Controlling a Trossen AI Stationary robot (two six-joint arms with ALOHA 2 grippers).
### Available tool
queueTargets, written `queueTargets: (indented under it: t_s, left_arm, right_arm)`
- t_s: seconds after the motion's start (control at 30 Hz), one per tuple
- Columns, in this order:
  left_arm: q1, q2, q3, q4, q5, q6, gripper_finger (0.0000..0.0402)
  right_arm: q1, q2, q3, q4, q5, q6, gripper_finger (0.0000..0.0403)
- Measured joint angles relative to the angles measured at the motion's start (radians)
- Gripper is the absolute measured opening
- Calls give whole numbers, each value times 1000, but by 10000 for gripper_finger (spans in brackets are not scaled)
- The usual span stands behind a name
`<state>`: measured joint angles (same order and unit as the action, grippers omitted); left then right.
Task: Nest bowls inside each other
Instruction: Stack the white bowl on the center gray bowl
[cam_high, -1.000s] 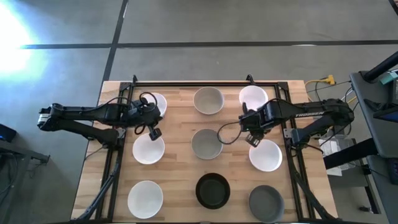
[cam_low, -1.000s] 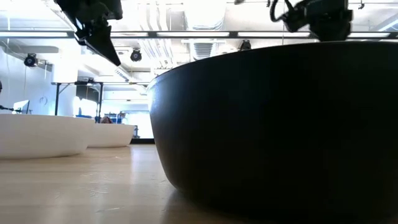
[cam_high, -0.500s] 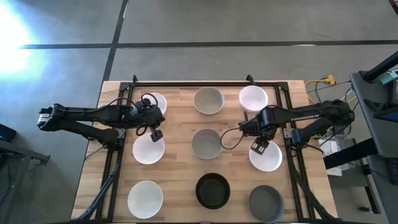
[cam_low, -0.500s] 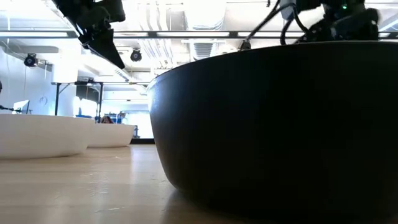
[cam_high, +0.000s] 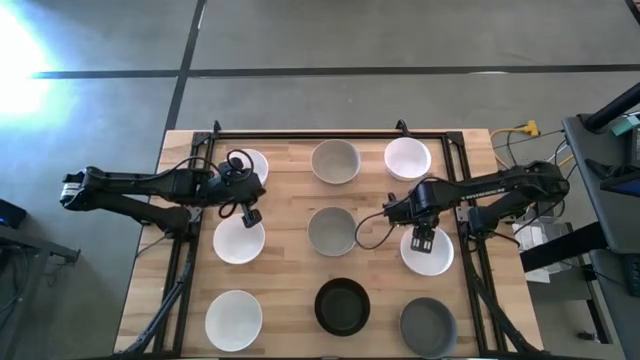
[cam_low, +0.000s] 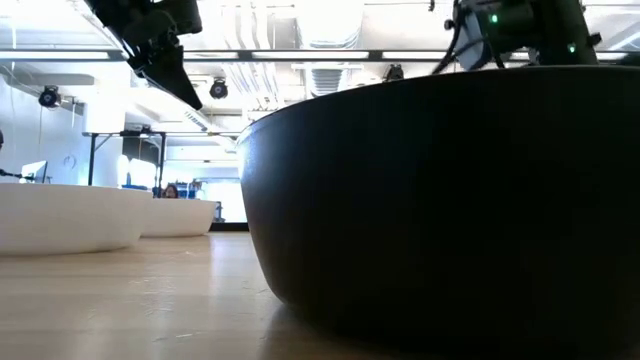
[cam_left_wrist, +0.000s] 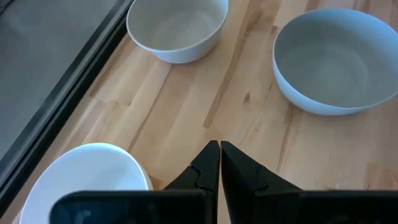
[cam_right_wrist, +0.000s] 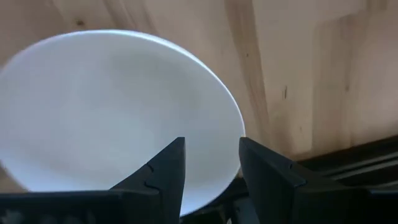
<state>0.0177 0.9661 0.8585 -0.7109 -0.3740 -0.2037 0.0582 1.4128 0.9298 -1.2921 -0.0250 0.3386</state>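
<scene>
Nine bowls stand in three rows on the wooden table. My right gripper (cam_high: 422, 240) is open and points down over the white bowl (cam_high: 430, 252) at the middle right. In the right wrist view its gap (cam_right_wrist: 211, 165) straddles that white bowl's (cam_right_wrist: 118, 112) rim, one finger over the inside and one over the edge. My left gripper (cam_high: 252, 215) is shut, holds nothing and hangs in the air between two white bowls (cam_high: 250, 163) (cam_high: 239, 241) on the left. In the left wrist view its shut tips (cam_left_wrist: 219, 155) point at bare wood.
Beige-grey bowls stand at the far middle (cam_high: 335, 161) and the centre (cam_high: 332, 231). More bowls: white at far right (cam_high: 407, 158) and near left (cam_high: 233, 318), black (cam_high: 342, 306), dark grey (cam_high: 428, 326). A black frame (cam_high: 330, 135) rims the table. The black bowl (cam_low: 440, 200) fills the low view.
My right gripper has sunk and gone a little toward the table's near edge, from beside the centre bowl to over the middle-right white bowl, rolling its wrist on the way. Its fingers stay open. No bowl has moved.
</scene>
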Motion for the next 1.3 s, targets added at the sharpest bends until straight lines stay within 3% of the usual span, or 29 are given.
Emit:
queueTargets:
  t_s: [0.43,0.77,1.1,1.3]
  left_arm:
    - [0,0,1,72,3,-3,0]
    - [0,0,2,124,3,-3,0]
    - [0,0,2,147,3,-3,0]
    - [0,0,2,160,4,-3,0]
  right_arm:
    - [0,10,-119,123,-19,-2,128]
    - [0,10,-119,185,-135,1,16]
    - [0,-11,-119,194,-136,-11,9]
    - [0,-74,-77,276,-171,-120,9]
